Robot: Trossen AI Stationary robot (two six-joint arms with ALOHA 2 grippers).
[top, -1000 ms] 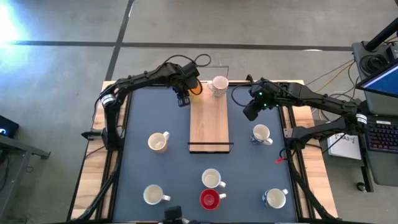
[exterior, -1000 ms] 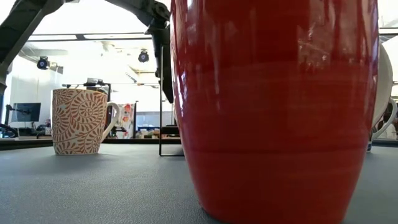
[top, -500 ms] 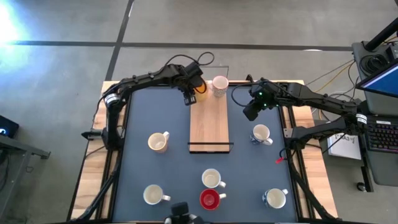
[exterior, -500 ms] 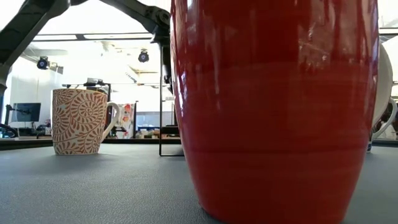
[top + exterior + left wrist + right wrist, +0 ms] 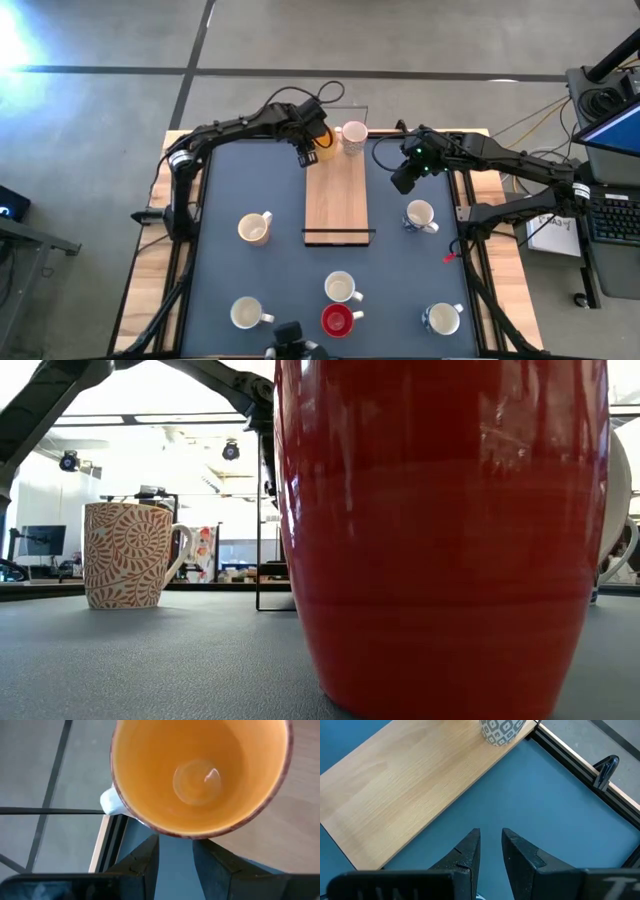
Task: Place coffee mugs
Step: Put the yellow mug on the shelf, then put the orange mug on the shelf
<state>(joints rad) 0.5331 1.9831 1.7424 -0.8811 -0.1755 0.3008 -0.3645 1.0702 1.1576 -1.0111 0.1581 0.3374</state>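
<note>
On the left half of the tabletop (image 5: 220, 190) two cream mugs wait, one (image 5: 254, 228) at mid depth and another (image 5: 245, 314) near the front edge, both well apart from the wooden board (image 5: 336, 195). The left end effector (image 5: 306, 152) sits at the board's far left corner, directly over the orange mug (image 5: 321, 145). The left wrist view shows the mug's rim (image 5: 200, 775) just past slightly parted fingertips (image 5: 147, 857) that clasp nothing, so the mug appears set down and released there. Just beside it a white patterned mug (image 5: 352, 135) stands on the board's far end, likely to form a row. In front of the board sit another cream mug (image 5: 340, 288) and the red mug (image 5: 337, 320). The right end effector (image 5: 402, 180) hovers over bare tabletop right of the board, fingers narrowly apart and empty, probably poised for the white mug (image 5: 420, 215) near it. A last mug (image 5: 441, 318) stands at front right.
</note>
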